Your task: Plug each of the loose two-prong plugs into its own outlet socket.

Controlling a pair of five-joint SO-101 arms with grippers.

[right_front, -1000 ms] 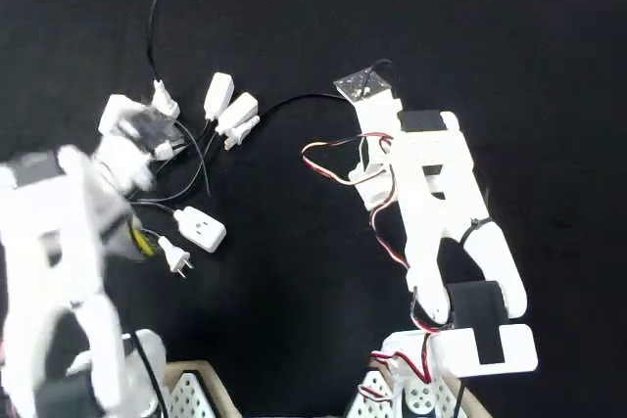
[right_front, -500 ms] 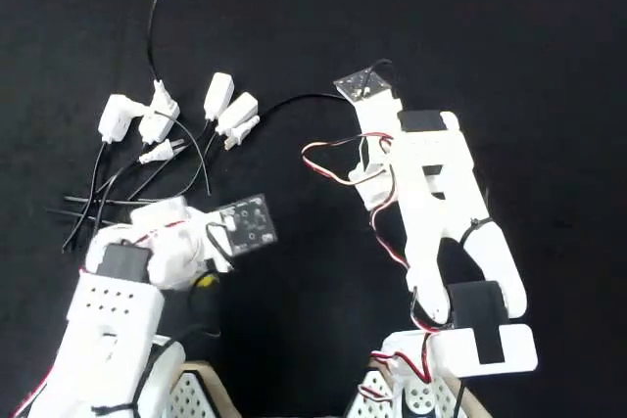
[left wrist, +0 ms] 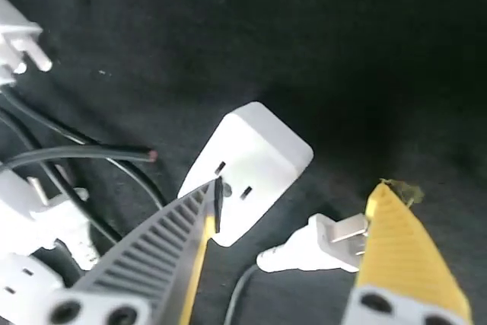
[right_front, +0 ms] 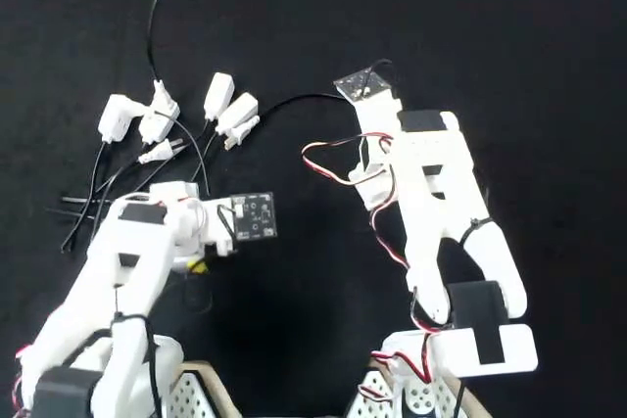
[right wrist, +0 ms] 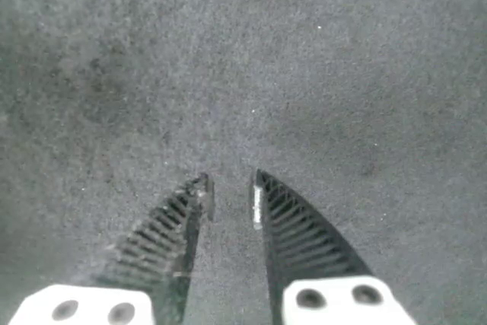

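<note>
**Operator:** Plug (left wrist: 308, 245) location?

**Technician:** On the surface, between the spread fingers (left wrist: 152, 256) of the left tool (left wrist: 298, 188), just beside the outlet socket (left wrist: 251, 161).

**Operator:** Long axis?

**Technician:** Across the gap, prongs toward the yellow finger (left wrist: 399, 241). Left arm is nearer. Right tool (right wrist: 228, 188), narrowly parted, sits well apart.

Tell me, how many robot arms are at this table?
2. The left arm hangs over a white outlet socket and loose plug; the right arm stands over black cloth.
</note>
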